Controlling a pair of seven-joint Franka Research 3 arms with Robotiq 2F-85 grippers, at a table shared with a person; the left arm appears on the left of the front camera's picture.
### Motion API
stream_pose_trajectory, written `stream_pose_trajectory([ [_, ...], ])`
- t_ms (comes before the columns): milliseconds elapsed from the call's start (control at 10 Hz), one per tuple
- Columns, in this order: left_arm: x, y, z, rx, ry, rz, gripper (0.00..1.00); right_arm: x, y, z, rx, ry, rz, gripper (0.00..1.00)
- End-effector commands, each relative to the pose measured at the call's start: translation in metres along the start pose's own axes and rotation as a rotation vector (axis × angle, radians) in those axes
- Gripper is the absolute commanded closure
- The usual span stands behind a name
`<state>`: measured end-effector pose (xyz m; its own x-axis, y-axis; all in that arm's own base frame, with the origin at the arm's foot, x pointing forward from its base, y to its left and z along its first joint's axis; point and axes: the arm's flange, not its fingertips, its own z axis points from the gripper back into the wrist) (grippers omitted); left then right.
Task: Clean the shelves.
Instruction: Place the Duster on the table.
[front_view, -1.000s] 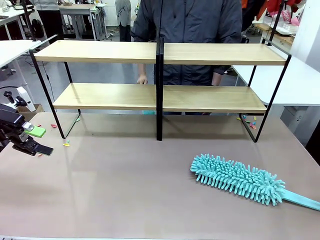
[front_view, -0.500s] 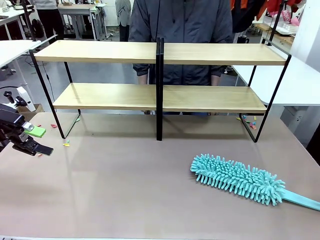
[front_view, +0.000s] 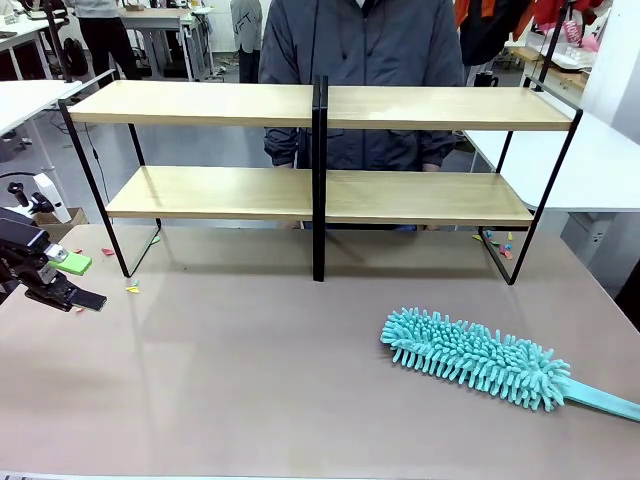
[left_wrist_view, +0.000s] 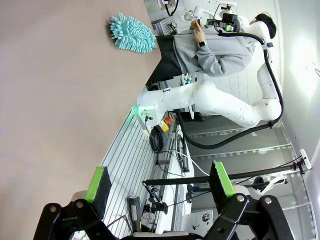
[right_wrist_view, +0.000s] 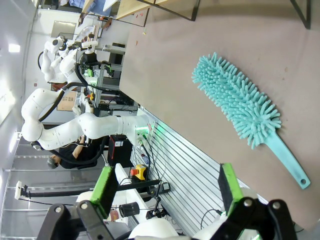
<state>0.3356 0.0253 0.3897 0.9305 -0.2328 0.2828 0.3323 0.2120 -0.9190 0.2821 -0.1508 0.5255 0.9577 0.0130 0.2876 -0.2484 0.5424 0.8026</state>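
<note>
The shelves (front_view: 320, 105), four light wooden boards on a black frame, stand across the far half of the table; a corner of the shelves (right_wrist_view: 134, 7) shows in the right wrist view. A turquoise fluffy duster (front_view: 470, 358) lies flat on the tabletop at front right, its handle pointing right. My left gripper (front_view: 78, 282) hovers open at the table's left edge, far from both. Its green-padded fingers (left_wrist_view: 99, 183) hold nothing. My right gripper (right_wrist_view: 166, 184) is open and empty, off the table's edge, with the duster (right_wrist_view: 234, 100) well ahead of it.
A person in a dark grey jacket (front_view: 365, 45) stands close behind the shelves. Small coloured paper scraps (front_view: 132, 288) lie by the left shelf leg, and more scraps (front_view: 500, 243) lie by the right leg. White tables (front_view: 600, 160) flank both sides.
The person behind the shelves shifted slightly and lowered the hands behind the lower boards. Both arms and the duster stayed still.
</note>
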Motion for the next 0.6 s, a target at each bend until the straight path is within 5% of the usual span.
stream_pose_trajectory([
  [0, 0.0008, -0.0012, -0.0015, -0.023, -0.016, -0.008, 0.00, -0.0014, -0.0003, -0.0008, -0.016, 0.005, 0.013, 0.00],
  [500, 0.0008, -0.0012, -0.0015, -0.023, -0.016, -0.008, 0.00, -0.0014, -0.0003, -0.0008, -0.016, 0.005, 0.013, 0.00],
])
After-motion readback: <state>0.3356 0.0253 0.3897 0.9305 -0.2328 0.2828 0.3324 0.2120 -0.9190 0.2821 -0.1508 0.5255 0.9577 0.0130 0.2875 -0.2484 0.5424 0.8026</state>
